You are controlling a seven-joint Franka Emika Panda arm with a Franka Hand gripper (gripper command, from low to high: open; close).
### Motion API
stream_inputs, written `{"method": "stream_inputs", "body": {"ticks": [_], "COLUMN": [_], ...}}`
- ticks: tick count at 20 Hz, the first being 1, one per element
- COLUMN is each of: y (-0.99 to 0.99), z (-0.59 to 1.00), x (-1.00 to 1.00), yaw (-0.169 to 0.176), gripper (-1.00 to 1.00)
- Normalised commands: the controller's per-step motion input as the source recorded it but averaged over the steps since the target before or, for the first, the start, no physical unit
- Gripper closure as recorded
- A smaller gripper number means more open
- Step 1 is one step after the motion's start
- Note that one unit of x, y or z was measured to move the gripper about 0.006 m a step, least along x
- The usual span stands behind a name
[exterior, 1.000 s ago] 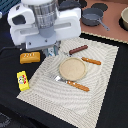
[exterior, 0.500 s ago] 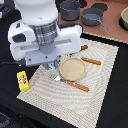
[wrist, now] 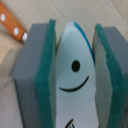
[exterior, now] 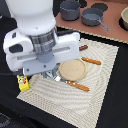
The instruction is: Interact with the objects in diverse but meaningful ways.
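- I take the round tan plate (exterior: 73,69) as my landmark; it lies near the middle of the striped cream placemat (exterior: 100,95).
- My arm's big white body hangs over the mat just beside the plate, toward the exterior view's left, and it covers most of that side of the mat.
- From the wrist view I see the gripper (wrist: 75,75) closed down narrow on the white-grey fish shape (wrist: 75,70): one teal-padded finger (wrist: 50,75) presses each flank, and the fish's dot eye and curved smile face the camera.
- A blue patch shows along the fish's upper edge, next to one pad.
- In the exterior view I can just make out the fish and the fingertips; they sit beside the plate under the wrist.
- The yellow printed carton (exterior: 22,83) stands at the mat's edge, well apart from the plate on the exterior view's left.
- The dark brown-handled utensil (exterior: 83,48) lies on the mat near the plate, on its far side.
- One orange-handled utensil (exterior: 91,61) rests just beyond the plate on the exterior view's right; another (exterior: 78,86) lies along the plate's near side.
- An orange handle with pale rivets (wrist: 12,25) also shows in the wrist view behind the gripper.
- Grey pots (exterior: 92,17) sit on the brown board, far from the plate.
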Motion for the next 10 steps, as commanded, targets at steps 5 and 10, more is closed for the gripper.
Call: {"method": "stream_inputs", "body": {"ticks": [5, 10], "y": [-0.77, -0.08], "z": [-0.06, -0.09], "x": [0.69, 0.87], "yaw": [0.043, 0.05], "gripper": [1.0, 1.0]}}
